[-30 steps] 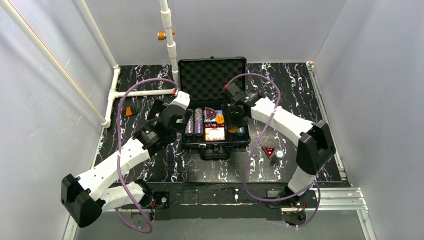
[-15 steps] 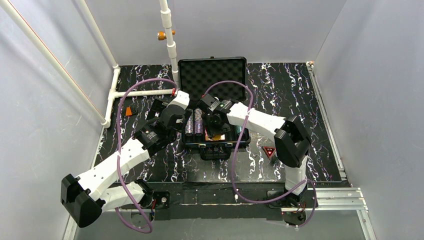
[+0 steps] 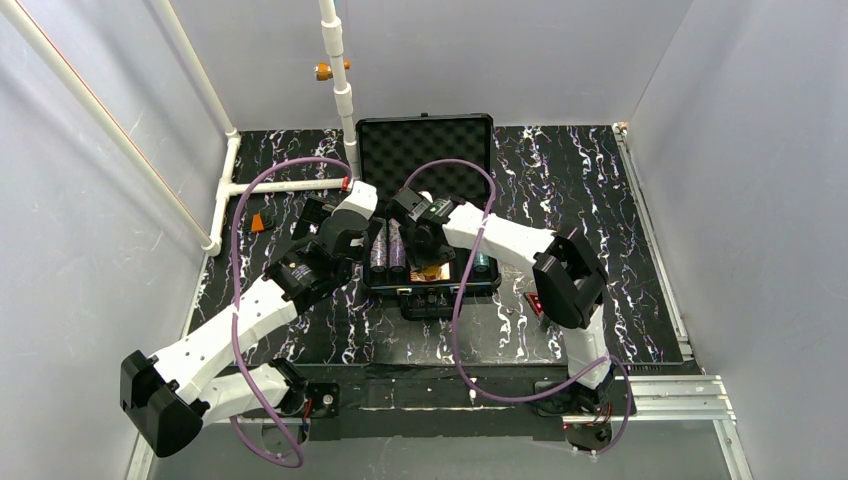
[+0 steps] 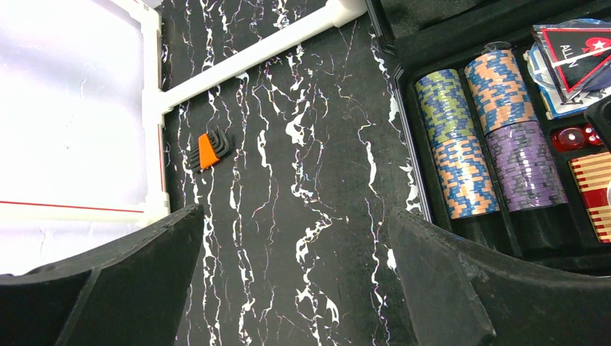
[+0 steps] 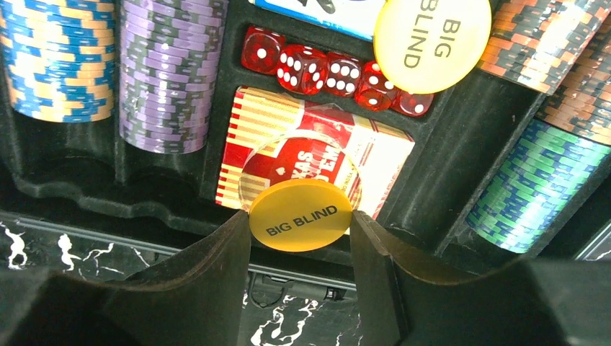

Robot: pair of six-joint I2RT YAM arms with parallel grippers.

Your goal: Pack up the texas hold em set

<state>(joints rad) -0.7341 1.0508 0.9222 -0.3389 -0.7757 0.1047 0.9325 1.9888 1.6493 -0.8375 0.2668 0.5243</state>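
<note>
The right hand (image 5: 300, 223) grips a yellow BIG BLIND disc (image 5: 299, 207) over the red card deck (image 5: 277, 122) inside the open case (image 3: 425, 150). Next, it should probably be lowered and released. The left hand (image 4: 295, 223) hangs open.

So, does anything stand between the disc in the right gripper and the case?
Only a clear disc, seemingly lying on the red card deck right under the orange BIG BLIND disc that the right gripper holds. The case lid stands open.
</note>
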